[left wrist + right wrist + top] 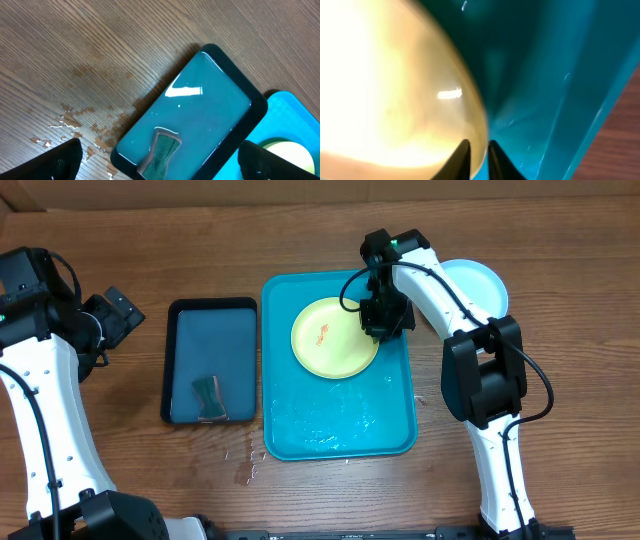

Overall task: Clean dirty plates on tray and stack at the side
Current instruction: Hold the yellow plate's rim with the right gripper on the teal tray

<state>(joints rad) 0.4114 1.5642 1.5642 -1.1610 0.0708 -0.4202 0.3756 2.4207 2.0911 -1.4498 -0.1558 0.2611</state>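
A pale yellow plate (330, 338) with a small red smear lies in the upper part of the teal tray (340, 420). My right gripper (385, 320) is at the plate's right rim. In the right wrist view its fingertips (462, 162) stand close together on either side of the yellow plate's (380, 85) edge, over the tray floor (535, 65); the right gripper (479, 155) is slightly open around that rim. A light blue plate (480, 280) rests on the table right of the tray. My left gripper (160, 150) hangs wide open and empty above the table just left of the dark tray.
A dark navy tray (212, 330) left of the teal one holds shallow water and a green sponge (209, 392), also the sponge (162, 152) in my left wrist view. Water drops (245, 465) lie on the wooden table by the trays' front corners.
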